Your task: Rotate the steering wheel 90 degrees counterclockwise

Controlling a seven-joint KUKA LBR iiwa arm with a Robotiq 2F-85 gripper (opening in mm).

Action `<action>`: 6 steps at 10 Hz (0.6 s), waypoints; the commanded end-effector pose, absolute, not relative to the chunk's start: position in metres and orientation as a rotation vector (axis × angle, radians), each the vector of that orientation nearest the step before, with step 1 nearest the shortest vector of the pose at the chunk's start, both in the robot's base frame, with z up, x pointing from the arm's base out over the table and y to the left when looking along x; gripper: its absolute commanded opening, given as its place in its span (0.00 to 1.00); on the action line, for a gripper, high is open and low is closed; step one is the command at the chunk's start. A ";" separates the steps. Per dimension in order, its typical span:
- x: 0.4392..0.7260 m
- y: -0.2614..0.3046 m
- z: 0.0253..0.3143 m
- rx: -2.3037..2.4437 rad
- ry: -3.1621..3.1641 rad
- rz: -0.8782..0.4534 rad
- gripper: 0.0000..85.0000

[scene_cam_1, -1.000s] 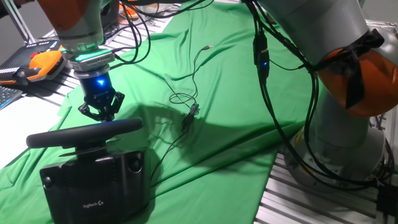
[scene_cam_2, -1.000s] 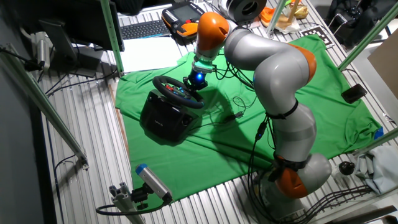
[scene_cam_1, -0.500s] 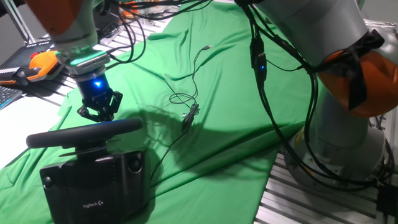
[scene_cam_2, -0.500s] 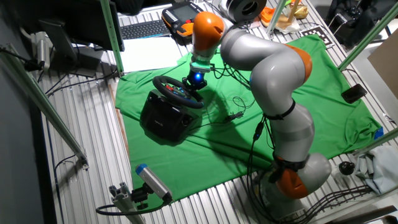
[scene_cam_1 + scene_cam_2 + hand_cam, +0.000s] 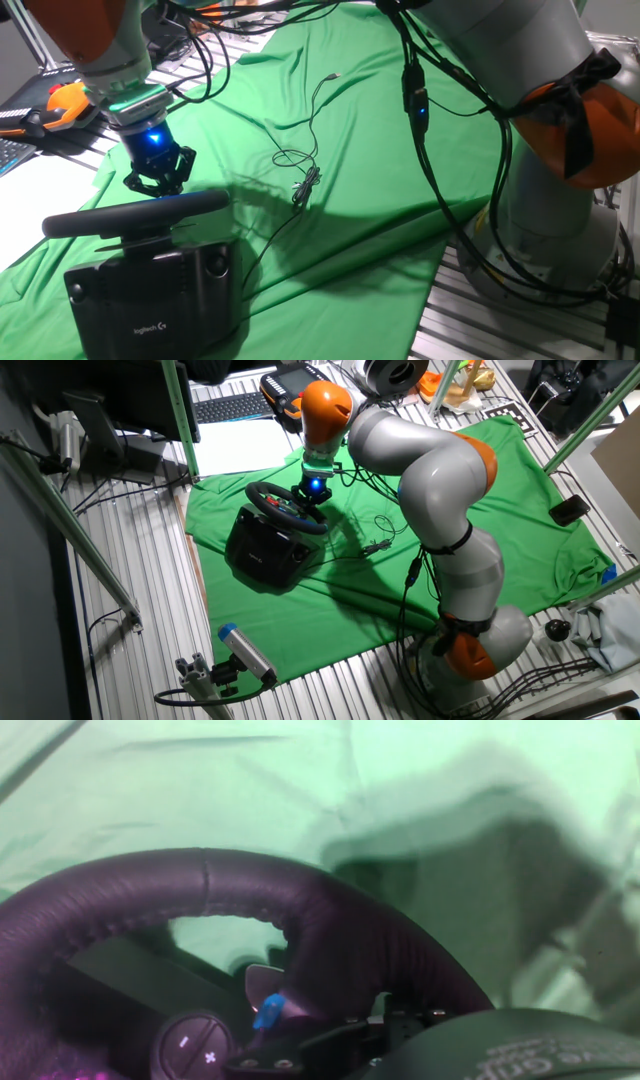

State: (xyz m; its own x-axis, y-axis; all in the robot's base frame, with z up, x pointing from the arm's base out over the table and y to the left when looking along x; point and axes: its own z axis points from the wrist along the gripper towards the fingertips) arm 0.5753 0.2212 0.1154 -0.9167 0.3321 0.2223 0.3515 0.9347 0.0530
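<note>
Steering wheel [image 5: 135, 214] — end effector [image 5: 157, 180] just above its rim.

The grey-and-orange jointed robot arm [image 5: 430, 470] is arching up from its base near the desk's front right corner and reaching across toward the far left corner. Its wrist is pointing straight down, with a blue light glowing just above the black two-finger gripper [image 5: 157, 181]. The gripper's fingers [image 5: 136, 180] are standing spread apart, gripping nothing, and hovering low over the desk.
</note>
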 end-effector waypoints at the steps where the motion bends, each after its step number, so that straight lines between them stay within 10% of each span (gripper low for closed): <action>1: 0.575 0.221 0.115 -0.521 -2.881 -0.138 0.00; 6: 0.588 0.232 0.109 -0.538 -2.892 -0.179 0.00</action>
State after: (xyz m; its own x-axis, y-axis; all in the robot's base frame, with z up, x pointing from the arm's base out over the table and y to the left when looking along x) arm 0.5886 0.2331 0.1095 -0.9142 0.3450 0.2126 0.3687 0.9258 0.0833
